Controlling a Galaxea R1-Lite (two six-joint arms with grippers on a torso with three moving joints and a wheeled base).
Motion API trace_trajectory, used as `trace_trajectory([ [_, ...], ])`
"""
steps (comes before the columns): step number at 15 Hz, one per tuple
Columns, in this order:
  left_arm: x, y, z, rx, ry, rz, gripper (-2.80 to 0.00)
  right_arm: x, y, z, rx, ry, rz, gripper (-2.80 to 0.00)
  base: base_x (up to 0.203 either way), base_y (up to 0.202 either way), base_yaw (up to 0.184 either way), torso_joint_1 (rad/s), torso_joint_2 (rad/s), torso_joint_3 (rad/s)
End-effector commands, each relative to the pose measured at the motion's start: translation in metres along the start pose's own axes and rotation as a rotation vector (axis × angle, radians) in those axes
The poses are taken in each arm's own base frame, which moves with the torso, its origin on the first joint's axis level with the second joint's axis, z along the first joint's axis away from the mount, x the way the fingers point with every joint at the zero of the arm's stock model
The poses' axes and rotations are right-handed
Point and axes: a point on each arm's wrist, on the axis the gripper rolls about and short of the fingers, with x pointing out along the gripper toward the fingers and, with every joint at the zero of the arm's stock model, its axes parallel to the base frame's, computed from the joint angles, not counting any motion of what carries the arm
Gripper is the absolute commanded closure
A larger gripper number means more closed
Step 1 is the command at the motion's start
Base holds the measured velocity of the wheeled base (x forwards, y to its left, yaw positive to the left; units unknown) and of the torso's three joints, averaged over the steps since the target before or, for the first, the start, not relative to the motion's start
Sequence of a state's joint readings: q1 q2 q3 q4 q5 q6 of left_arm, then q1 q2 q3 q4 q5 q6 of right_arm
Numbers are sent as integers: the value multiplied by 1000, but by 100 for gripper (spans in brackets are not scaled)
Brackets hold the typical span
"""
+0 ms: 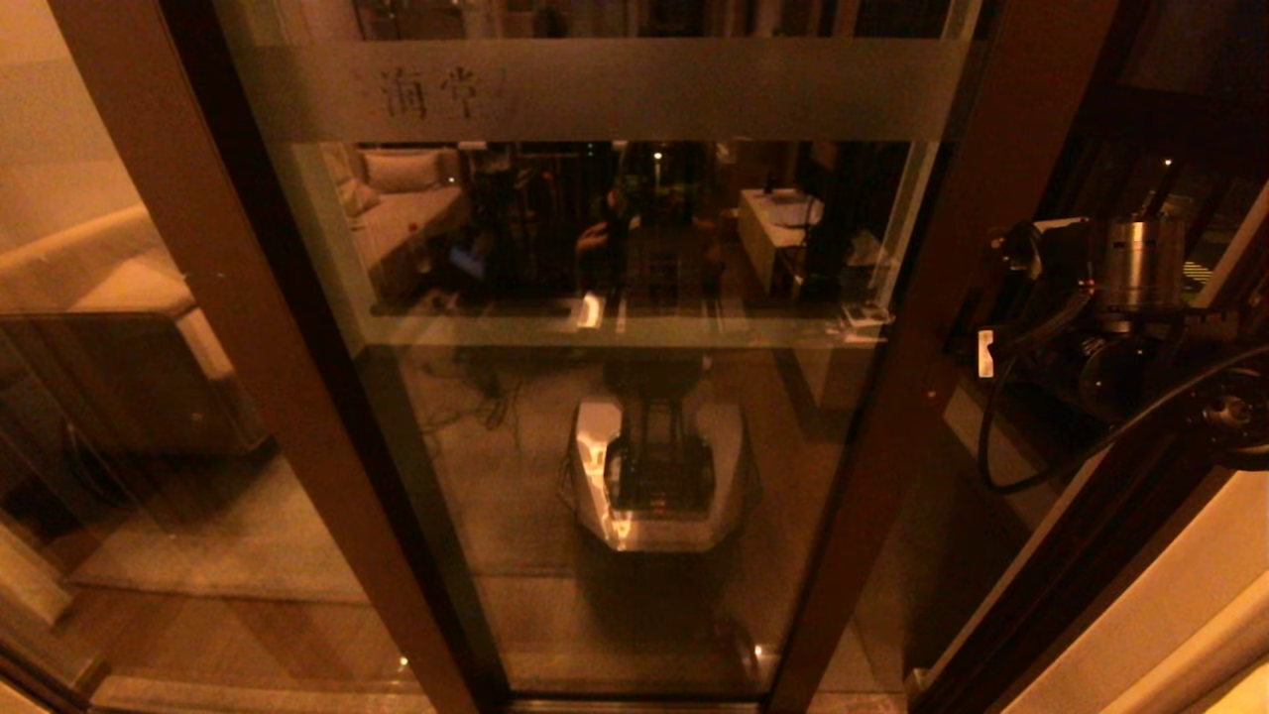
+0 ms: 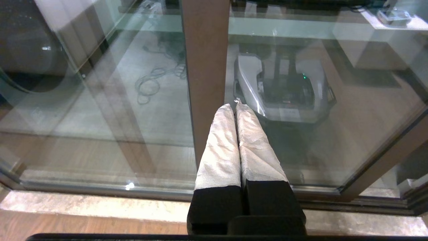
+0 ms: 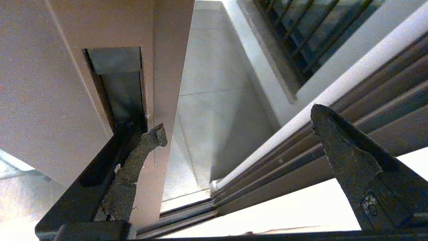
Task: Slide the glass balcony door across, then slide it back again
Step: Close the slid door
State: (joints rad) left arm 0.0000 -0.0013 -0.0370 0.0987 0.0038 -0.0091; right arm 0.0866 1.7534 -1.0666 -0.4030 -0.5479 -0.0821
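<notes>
The glass balcony door (image 1: 615,416) fills the middle of the head view, with its frosted band (image 1: 634,89) across the top. Its right stile (image 1: 932,297) stands a gap away from the jamb. My right arm (image 1: 1120,297) reaches to that stile. In the right wrist view my right gripper (image 3: 238,118) is open. One finger (image 3: 147,147) sits at the edge of the recessed handle (image 3: 120,87), the other finger (image 3: 344,150) is out over the jamb. My left gripper (image 2: 234,106) is shut on nothing, its white-wrapped fingers close to a brown upright (image 2: 205,67) of the frame.
The jamb with its grooved tracks (image 3: 301,150) lies right of the gap, with pale balcony floor (image 3: 214,100) and a railing (image 3: 301,33) beyond. A floor track (image 2: 100,192) runs along the door's foot. Another brown-framed glass panel (image 1: 119,416) stands to the left.
</notes>
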Motion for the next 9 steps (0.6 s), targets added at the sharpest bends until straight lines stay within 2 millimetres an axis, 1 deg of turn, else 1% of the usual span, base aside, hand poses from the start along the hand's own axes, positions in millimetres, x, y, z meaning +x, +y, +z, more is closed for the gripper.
trace_trajectory([
  [1,0,0,0,0,0,1,0,-1,-1,0,5,-6,-12,-280,0,0,0,0,0,0],
  [5,0,0,0,0,1,0,0,3,-10,-1,9,1,-38,-280,0,0,0,0,0,0],
  [7,0,0,0,-1,2,0,0,5,-14,-5,11,6,-51,-280,0,0,0,0,0,0],
  [9,0,0,0,0,1,1,0,13,-23,-7,13,-22,-89,-280,0,0,0,0,0,0],
])
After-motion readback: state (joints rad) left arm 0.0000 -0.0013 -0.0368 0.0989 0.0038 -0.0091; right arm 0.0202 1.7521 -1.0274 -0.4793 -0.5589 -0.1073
